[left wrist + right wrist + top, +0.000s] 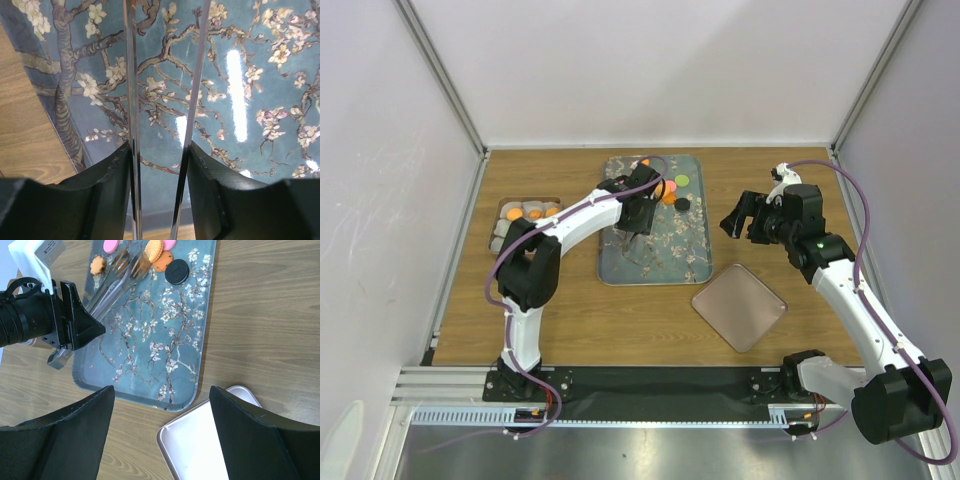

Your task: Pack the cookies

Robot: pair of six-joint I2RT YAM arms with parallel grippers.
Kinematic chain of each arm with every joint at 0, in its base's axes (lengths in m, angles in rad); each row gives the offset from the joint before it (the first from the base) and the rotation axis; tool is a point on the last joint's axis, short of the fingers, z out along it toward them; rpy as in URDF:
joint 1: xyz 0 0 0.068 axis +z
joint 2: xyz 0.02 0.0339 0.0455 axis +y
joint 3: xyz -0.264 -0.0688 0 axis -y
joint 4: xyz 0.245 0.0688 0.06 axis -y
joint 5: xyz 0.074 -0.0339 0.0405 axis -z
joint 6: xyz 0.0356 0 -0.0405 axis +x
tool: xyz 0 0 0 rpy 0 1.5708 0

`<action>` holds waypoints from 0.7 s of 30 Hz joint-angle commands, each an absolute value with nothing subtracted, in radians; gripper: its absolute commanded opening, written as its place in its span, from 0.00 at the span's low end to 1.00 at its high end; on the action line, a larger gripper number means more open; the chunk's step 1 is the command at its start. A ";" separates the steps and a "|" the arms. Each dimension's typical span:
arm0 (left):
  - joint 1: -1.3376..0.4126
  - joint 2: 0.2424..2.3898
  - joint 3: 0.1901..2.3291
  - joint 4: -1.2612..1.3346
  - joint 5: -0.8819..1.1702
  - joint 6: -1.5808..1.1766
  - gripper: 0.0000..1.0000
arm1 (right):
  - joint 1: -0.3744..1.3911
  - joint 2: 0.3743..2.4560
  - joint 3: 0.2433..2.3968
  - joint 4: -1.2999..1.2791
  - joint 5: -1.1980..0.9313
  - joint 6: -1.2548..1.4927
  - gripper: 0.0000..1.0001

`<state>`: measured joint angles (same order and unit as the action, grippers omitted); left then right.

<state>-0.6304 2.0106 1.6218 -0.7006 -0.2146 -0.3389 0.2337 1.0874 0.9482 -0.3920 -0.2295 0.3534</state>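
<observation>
— Right, what sits closest to the arms?
— A square metal tray (740, 305), flat on the table (620, 325), just off the near right corner of the flowered tray (190, 340); the two are close but not touching

— And the right tool?
— The right tool (161, 395) hangs above the table, to the right of the flowered tray, with its fingers spread wide and nothing between them

— What about the other one?
— The left tool (159, 200) is over the middle of the flowered tray, clamped on a pair of metal tongs (112, 287). Both arms of the tongs run out between its fingers toward the far end of that tray

— So where are the cookies?
— Most of the cookies (670, 192) lie in a loose cluster at the far end of the flowered tray. A black cookie (176, 271) is the nearest of them, with a round orange cookie (156, 259) just beyond it. There are pink cookies (111, 245) further back, a small scalloped orange one (96, 264) off to the side, and a green cookie (682, 181) toward the right edge

— Do the tongs have one?
— Their tips are apart and lie just beside the round orange cookie; I cannot tell whether they touch it

— Anything else?
— A small box (528, 200) stands on the table left of the flowered tray, well apart from the cluster, and a few orange cookies already lie inside it
</observation>
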 commanded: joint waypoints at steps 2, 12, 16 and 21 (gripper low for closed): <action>-0.643 2.003 1.674 -0.687 -0.230 -0.328 0.47 | 0.236 1.065 0.960 -0.379 -0.229 0.339 0.84; -0.644 1.977 1.677 -0.736 -0.239 -0.314 0.49 | 0.236 1.061 0.962 -0.380 -0.230 0.339 0.84; -0.646 1.971 1.674 -0.747 -0.242 -0.305 0.48 | 0.236 1.060 0.960 -0.380 -0.230 0.339 0.83; -0.653 1.986 1.686 -0.761 -0.252 -0.288 0.48 | 0.236 1.060 0.962 -0.380 -0.230 0.339 0.84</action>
